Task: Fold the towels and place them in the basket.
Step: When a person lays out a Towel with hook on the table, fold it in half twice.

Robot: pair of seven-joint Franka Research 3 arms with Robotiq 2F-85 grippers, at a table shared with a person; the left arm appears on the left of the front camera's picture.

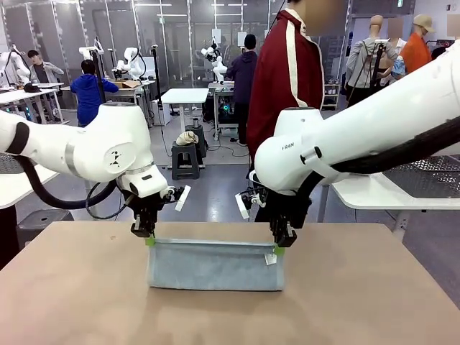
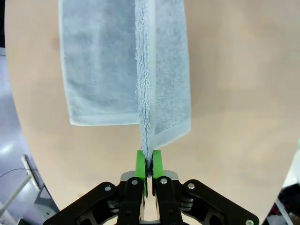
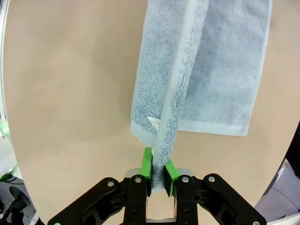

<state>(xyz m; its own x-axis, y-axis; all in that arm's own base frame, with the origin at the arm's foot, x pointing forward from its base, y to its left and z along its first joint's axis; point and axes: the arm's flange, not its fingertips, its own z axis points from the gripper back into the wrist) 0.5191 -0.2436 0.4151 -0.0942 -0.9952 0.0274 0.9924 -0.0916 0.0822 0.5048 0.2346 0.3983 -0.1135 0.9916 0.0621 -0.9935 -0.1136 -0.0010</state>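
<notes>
A pale blue-grey towel [image 1: 214, 264] hangs stretched between my two grippers, its lower part resting on the brown table [image 1: 72, 302]. My left gripper [image 1: 149, 239] is shut on its upper left corner and my right gripper [image 1: 278, 249] is shut on its upper right corner, near a small white tag [image 1: 270, 259]. In the left wrist view the towel [image 2: 103, 70] runs up from my left gripper [image 2: 148, 161], doubled over with its edges pinched between the green pads [image 2: 140, 163]. In the right wrist view the towel [image 3: 215, 70] hangs the same way from my right gripper [image 3: 158, 169]. The basket is out of view.
A person in a dark red jacket [image 1: 287, 79] stands behind the table's far edge. White side tables [image 1: 388, 190] flank the table on both sides. Bare tabletop lies all around the towel.
</notes>
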